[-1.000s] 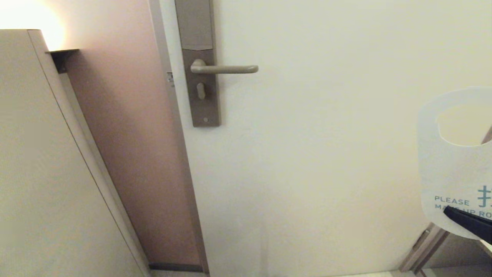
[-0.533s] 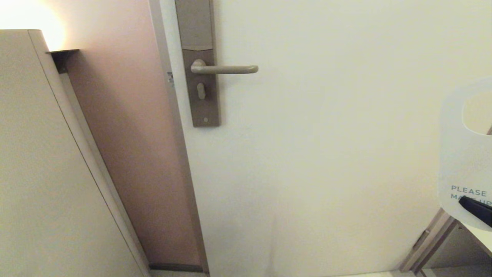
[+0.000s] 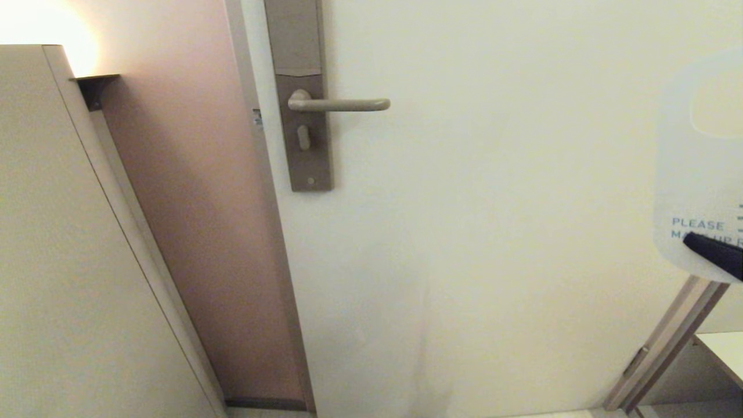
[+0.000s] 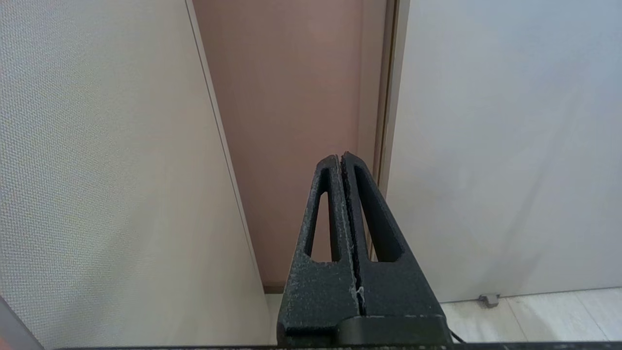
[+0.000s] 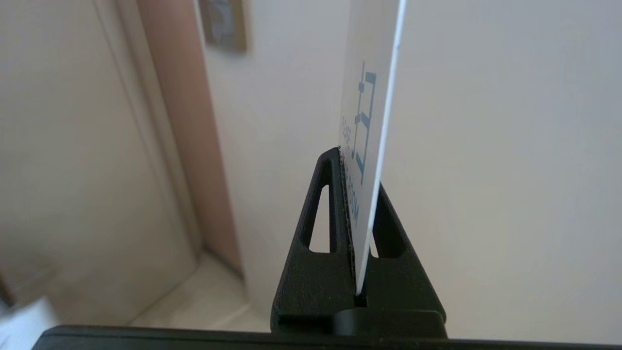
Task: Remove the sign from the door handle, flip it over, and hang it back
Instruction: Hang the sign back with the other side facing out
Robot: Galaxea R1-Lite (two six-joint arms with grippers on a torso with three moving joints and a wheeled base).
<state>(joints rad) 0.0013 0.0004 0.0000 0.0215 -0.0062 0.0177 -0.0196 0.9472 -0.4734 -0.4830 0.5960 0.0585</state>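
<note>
At right, the right gripper [image 3: 717,255] pinches the sign [image 3: 691,174] — white face showing, off the door handle [image 3: 339,104]. Rehanging remains. The left gripper [image 4: 342,160] is closed, empty.

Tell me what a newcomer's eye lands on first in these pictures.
First, the sign at the head view's right edge, white face forward reading "PLEASE", held upright and clamped at its lower end by the right pincer. Next, the bare door handle at upper centre, with nothing hanging on it. The left pincer sits shut and empty, facing the door frame.
</note>
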